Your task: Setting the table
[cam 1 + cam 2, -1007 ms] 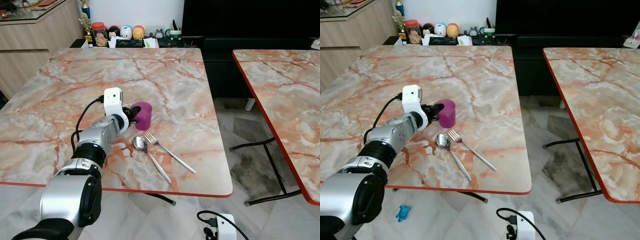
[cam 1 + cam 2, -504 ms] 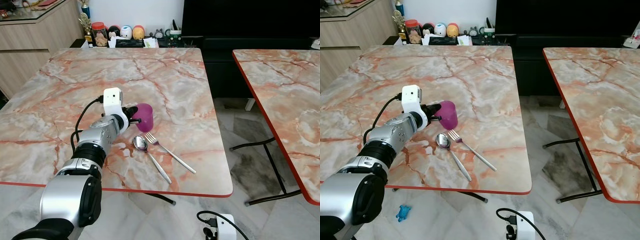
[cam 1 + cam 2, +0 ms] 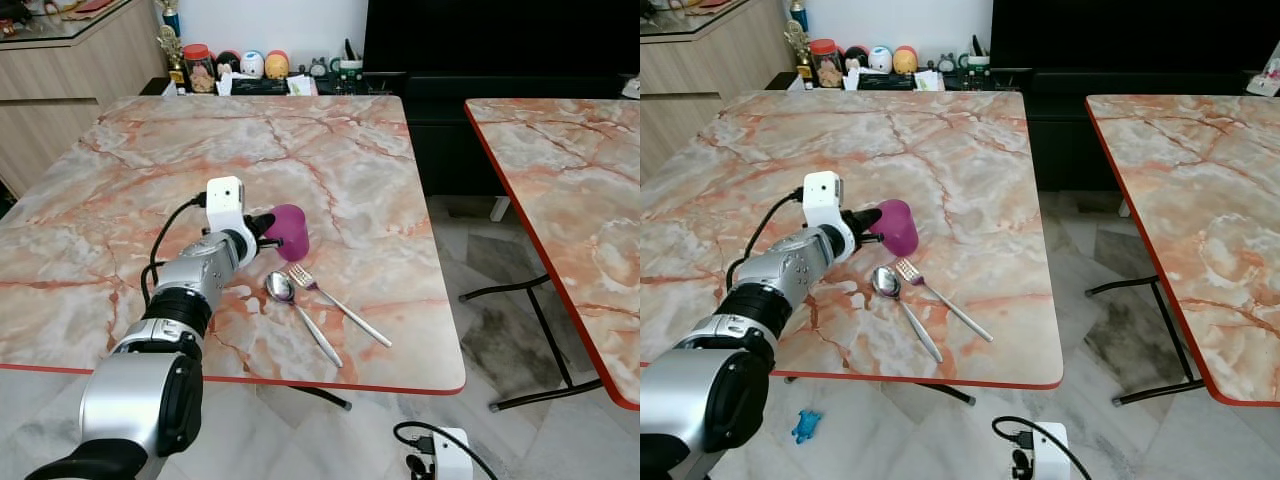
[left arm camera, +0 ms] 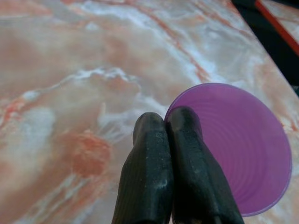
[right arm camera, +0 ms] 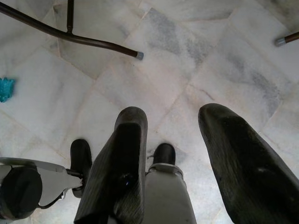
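A purple cup (image 3: 292, 232) leans tilted on the marble table (image 3: 300, 140), its round mouth (image 4: 243, 149) turned toward my left wrist camera. My left gripper (image 3: 262, 228) reaches in from the left and is shut on the cup's rim, the two black fingers (image 4: 152, 154) pressed together at its edge. Just in front of the cup lie a spoon (image 3: 300, 312) and a fork (image 3: 340, 308), side by side and angled toward the table's front right. My right gripper (image 5: 173, 116) hangs open over the floor.
A second marble table (image 3: 570, 180) stands to the right across a floor gap. Jars and figurines (image 3: 240, 68) line a low shelf behind the table. A small blue toy (image 3: 806, 425) lies on the floor.
The purple cup stood upright a second ago and now leans tilted in my left gripper. Spoon and fork have not moved.
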Tool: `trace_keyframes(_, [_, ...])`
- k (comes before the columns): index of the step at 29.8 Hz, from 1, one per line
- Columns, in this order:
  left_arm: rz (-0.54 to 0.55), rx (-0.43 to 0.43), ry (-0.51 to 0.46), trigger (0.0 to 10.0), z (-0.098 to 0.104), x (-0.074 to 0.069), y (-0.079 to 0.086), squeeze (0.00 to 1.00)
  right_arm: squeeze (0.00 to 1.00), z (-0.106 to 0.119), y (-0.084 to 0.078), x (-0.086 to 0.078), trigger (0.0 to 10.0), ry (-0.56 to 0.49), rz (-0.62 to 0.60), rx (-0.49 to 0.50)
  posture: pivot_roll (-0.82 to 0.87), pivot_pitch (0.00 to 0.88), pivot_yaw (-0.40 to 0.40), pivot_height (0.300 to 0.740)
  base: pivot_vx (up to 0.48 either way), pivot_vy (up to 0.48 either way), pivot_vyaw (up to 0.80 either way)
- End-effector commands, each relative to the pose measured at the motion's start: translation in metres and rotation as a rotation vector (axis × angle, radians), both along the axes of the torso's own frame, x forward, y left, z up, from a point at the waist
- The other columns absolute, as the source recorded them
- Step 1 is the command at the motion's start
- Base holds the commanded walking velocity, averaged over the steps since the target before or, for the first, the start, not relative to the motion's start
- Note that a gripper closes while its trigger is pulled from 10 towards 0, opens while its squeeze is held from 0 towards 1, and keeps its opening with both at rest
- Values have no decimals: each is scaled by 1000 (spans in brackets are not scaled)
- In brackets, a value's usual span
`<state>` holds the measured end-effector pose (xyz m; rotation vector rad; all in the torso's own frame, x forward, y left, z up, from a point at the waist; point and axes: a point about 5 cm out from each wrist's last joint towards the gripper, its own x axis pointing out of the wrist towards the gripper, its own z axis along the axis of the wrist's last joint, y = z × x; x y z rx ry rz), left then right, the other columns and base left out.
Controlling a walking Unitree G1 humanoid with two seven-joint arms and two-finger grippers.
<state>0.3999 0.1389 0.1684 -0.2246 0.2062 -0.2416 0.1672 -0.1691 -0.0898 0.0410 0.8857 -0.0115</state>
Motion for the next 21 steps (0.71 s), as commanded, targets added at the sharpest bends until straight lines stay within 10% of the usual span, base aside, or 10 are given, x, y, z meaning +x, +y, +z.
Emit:
trace_keyframes(1, [-20, 38, -145, 0, 9, -5, -3, 0, 0, -1, 0, -3, 10000, 6, 6, -5, 129, 12, 24, 740, 0, 0, 0])
trace_keyframes(4, [-33, 62, -295, 627, 17, -16, -5, 0, 0, -1, -1, -4, 10000, 5, 0, -5, 131, 11, 23, 740, 0, 0, 0])
trace_keyframes(5, [-4, 101, -348, 3647, 15, -24, -4, 0, 0, -1, -1, -4, 10000, 7, 1, -7, 139, 8, 16, 740, 0, 0, 0])
trace_keyframes(6, [14, 129, -386, 9294, 13, -31, -3, 0, 0, -2, -1, -4, 10000, 11, 8, -10, 139, 8, 16, 740, 0, 0, 0])
trace_keyframes(7, [14, 126, -395, 10000, 11, -35, -4, 0, 0, -2, -1, -4, 10000, 12, 12, -10, 139, 8, 16, 740, 0, 0, 0])
trace_keyframes(14, [53, 181, -485, 10000, 2, -63, 0, 0, 0, -2, -1, -4, 10000, 9, 8, -10, 129, 0, 10, 740, 0, 0, 0])
trace_keyframes(21, [213, 295, -503, 10000, -8, -88, 46, 0, 0, -2, -4, -6, 10000, 10, -42, -17, 132, 0, 4, 740, 0, 0, 0])
